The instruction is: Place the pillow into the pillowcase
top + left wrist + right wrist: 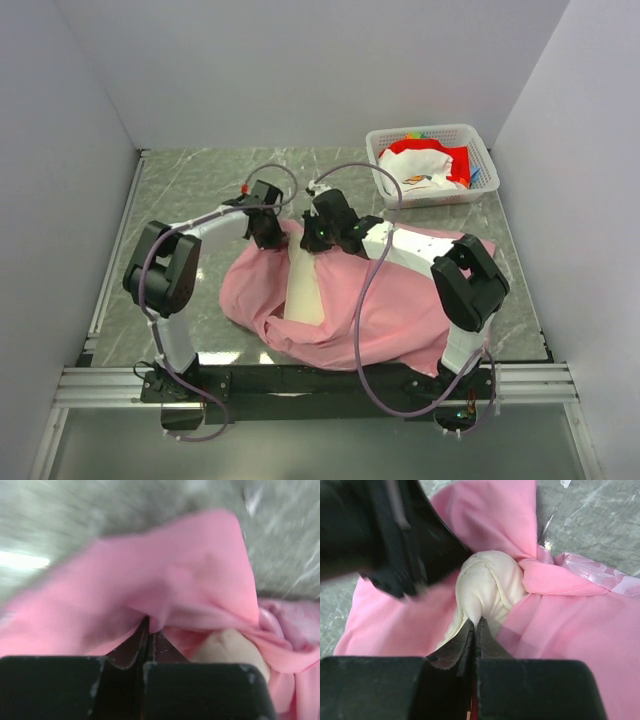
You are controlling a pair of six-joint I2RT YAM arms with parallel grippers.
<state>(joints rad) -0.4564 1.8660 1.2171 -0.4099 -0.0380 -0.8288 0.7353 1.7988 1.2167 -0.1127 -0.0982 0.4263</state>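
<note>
The pink pillowcase [395,300] lies crumpled mid-table with the cream-white pillow [305,285] partly inside it, a strip showing through the opening. My left gripper [149,625] is shut on a fold of the pillowcase [170,575] at its far left edge. A cream corner of the pillow [231,647] shows to its right. My right gripper [477,622] is shut on the bunched pillow [490,582], with pillowcase [580,625] fabric around it. The left gripper [395,540] appears blurred at upper left in the right wrist view. From above, both grippers [268,228] [325,235] meet at the pillowcase's far edge.
A white basket [478,140] holding red and white cloth stands at the back right. Grey marble tabletop [190,185] surrounds the fabric. White walls enclose the left, back and right sides.
</note>
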